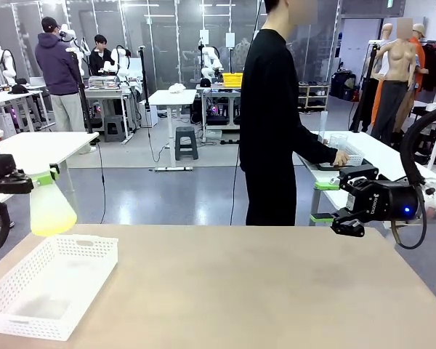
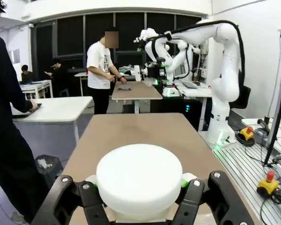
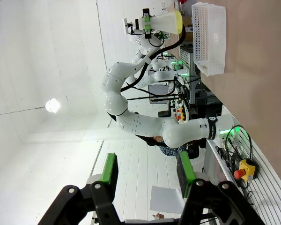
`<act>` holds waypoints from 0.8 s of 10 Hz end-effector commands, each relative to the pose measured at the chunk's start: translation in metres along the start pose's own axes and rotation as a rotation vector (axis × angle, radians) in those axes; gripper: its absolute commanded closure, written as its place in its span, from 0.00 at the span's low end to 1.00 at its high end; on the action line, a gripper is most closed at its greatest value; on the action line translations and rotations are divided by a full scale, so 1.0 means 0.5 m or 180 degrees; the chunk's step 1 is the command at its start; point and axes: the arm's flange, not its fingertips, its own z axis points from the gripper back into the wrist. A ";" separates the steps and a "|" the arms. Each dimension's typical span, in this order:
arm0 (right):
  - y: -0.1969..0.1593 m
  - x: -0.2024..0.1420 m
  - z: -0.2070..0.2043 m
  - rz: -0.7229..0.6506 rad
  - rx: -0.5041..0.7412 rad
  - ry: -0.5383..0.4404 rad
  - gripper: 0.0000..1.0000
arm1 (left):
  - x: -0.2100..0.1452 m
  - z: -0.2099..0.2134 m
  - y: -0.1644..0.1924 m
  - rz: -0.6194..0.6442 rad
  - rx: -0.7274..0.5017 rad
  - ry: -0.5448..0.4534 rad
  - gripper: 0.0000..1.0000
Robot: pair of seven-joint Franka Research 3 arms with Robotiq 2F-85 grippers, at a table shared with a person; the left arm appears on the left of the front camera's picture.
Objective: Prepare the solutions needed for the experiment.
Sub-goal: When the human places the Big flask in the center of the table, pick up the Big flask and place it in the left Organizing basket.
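Observation:
My left gripper (image 1: 42, 177) is shut on the neck of a frosted conical flask (image 1: 51, 200), held upright in the air at the far left. The solutions (image 1: 53, 222) show as a shallow yellow-green layer at the flask's bottom, just above the white basket (image 1: 29, 320). In the left wrist view the flask (image 2: 139, 180) is a white round shape clamped in my left gripper (image 2: 139, 187). My right gripper (image 1: 324, 201) hovers open and empty past the table's far right edge. In the right wrist view, beyond my right gripper (image 3: 147, 176), are the flask (image 3: 159, 21) and the solutions (image 3: 177, 21).
The white perforated basket (image 3: 208, 37) sits on the tan table (image 1: 261, 291) at the front left. A person in black (image 1: 272, 123) stands at the far side, one hand on a neighbouring white table (image 1: 392, 156) to the right.

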 end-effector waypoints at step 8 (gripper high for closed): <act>0.003 -0.002 0.000 0.0014 0.0027 0.0009 0.35 | -0.206 0.006 -0.028 -0.0111 -0.0660 0.0023 1.00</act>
